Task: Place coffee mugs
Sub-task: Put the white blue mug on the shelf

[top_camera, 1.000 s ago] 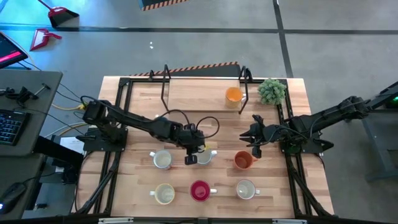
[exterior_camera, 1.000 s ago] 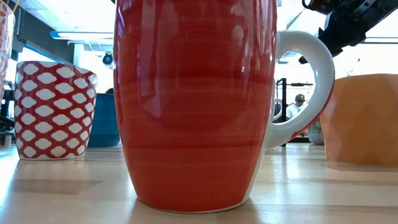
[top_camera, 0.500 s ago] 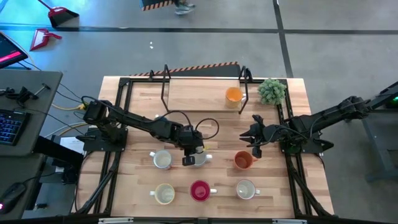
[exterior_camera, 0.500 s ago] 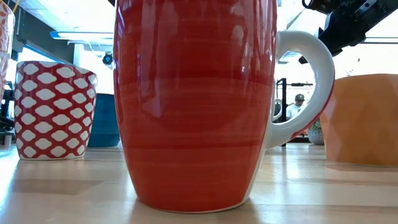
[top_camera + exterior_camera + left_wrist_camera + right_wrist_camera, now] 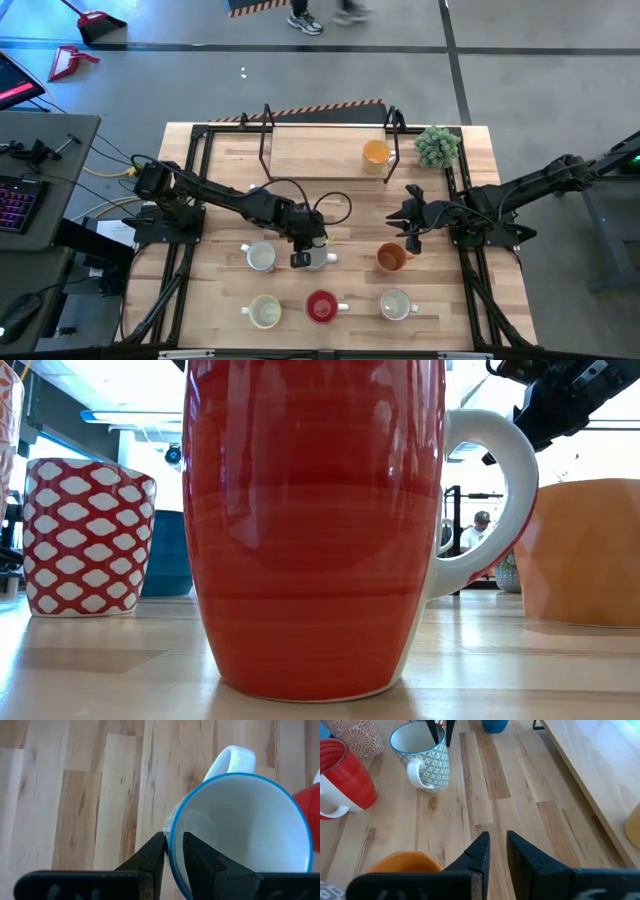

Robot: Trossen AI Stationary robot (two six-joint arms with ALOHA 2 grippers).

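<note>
Left pincer pinching the rim of a blue-rimmed mug: one finger outside the wall, one inside. The mug's handle points away from the pincer, on the far side of the rim. From overhead the left pincer and its mug sit mid-tabletop, in the row just behind the red mug. Whether the base touches wood — hard to say from here.

Right pincer waits beside the orange mug, fingers nearly pressed together, holding nothing.
</note>
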